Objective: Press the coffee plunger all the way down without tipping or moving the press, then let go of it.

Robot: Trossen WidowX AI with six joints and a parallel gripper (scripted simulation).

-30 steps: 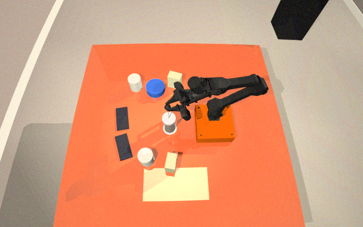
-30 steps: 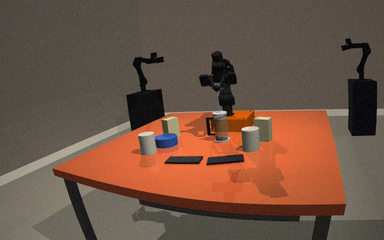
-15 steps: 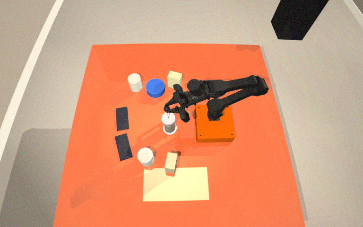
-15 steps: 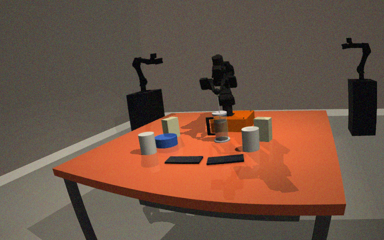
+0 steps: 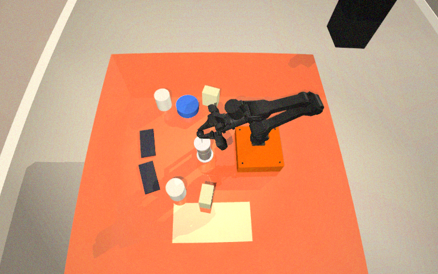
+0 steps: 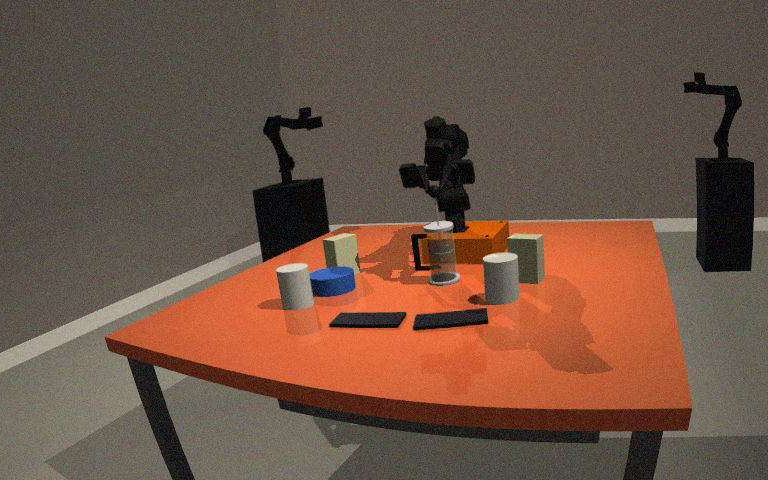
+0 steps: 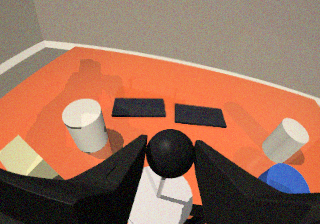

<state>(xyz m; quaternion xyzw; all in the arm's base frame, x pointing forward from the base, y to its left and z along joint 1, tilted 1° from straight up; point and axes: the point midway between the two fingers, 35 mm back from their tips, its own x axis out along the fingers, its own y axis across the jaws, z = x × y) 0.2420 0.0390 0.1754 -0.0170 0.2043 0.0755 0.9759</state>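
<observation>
The coffee press is a clear glass cylinder with a white lid and a dark side handle. It stands upright near the middle of the orange table. Its thin rod rises above the lid to a black ball knob. My gripper is directly over the press and is shut on the knob, one finger on each side. In the overhead view the knob shows between the fingertips.
Around the press are two white cylinders, a blue disc, two cream blocks, two dark flat slabs and a cream mat. My arm's orange base stands just right of the press.
</observation>
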